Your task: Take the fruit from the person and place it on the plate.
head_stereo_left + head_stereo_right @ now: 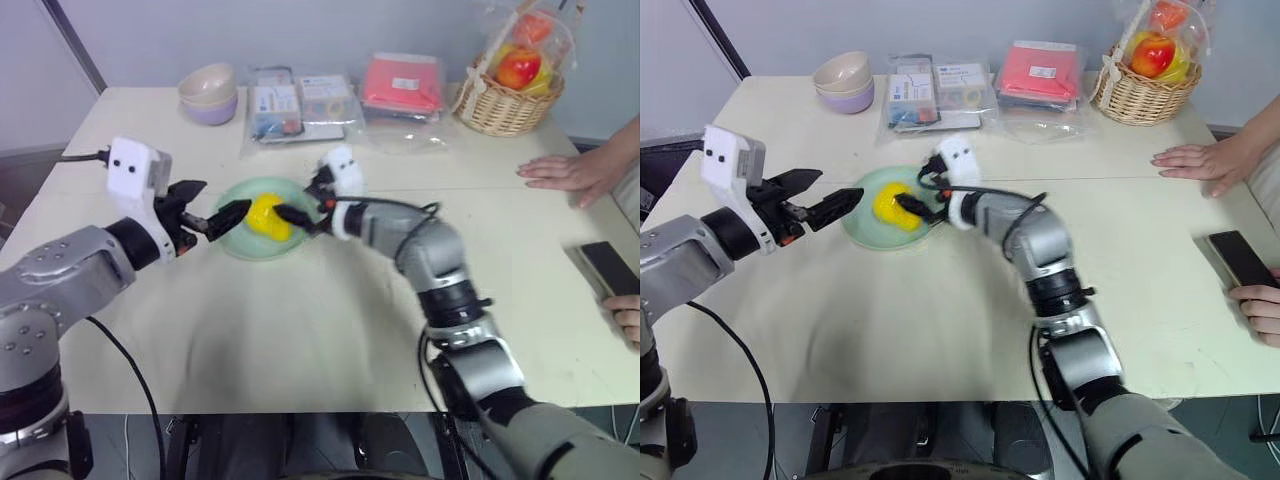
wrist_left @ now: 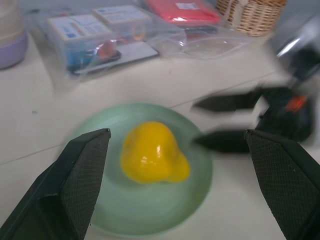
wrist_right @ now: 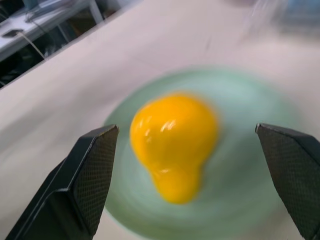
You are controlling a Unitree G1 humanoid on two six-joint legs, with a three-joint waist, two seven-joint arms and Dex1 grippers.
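on the plate (image 1: 238, 243), near the bench's (image 1: 300, 330) middle: the fruit (image 1: 267, 217), lying free. just right of the plate, right gripper (image 1: 300, 216), fingers spread apart beside the fruit. just left of it, left gripper (image 1: 218, 217), fingers spread, empty. far right of the plate, a person's hand (image 1: 562, 171) flat.

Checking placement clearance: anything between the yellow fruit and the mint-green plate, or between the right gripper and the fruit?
Nothing visible. The lumpy yellow fruit already lies on the round mint-green plate. The right gripper is open beside it, with only clear space between its fingers and the fruit.
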